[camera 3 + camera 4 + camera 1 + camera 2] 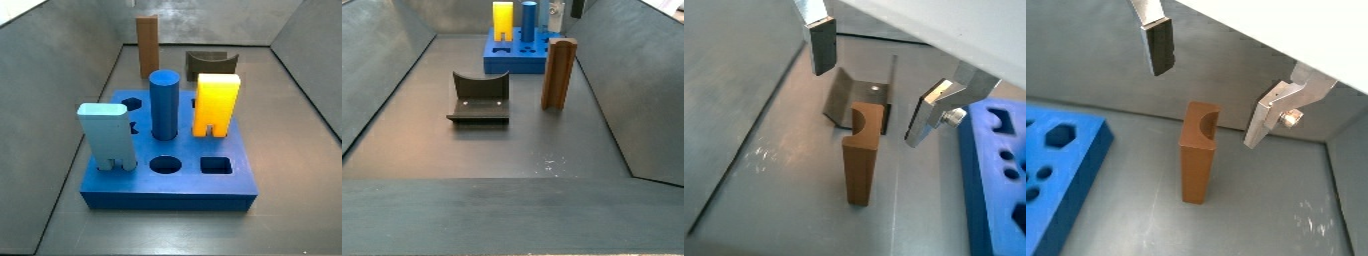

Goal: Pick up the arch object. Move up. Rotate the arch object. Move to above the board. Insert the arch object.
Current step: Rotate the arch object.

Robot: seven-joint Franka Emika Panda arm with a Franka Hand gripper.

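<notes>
My jaws point(871, 92) hang wide open above the tall brown slab point(861, 162). They hold nothing. One finger point(820, 46) is on one side and the other finger point(930, 113) is on the other side, and the slab stands below the gap between them without touching either. Both wrist views show this, with the slab point(1197, 152) upright on the gray floor point(1267, 210) and my jaws point(1209, 88) above it.

The slab has a round scoop cut into its top. In a side view the slab point(147, 45) stands behind the blue board point(171, 185), near the back of the box. In a side view the slab point(559, 73) stands just in front of the board point(517, 58) and they are apart.

The board is a thick blue square with round and square holes. A yellow block point(217, 104), a blue round post point(163, 103) and a light blue block point(104, 136) stand up in it. A round hole and a square hole near the front are open.

A short dark bracket point(478, 98) sits on the floor beside the slab. In a wrist view the bracket point(855, 98) is just behind the slab. In a side view I can only see a silver bit and a dark bit of my jaws point(576, 8) at the top edge.
</notes>
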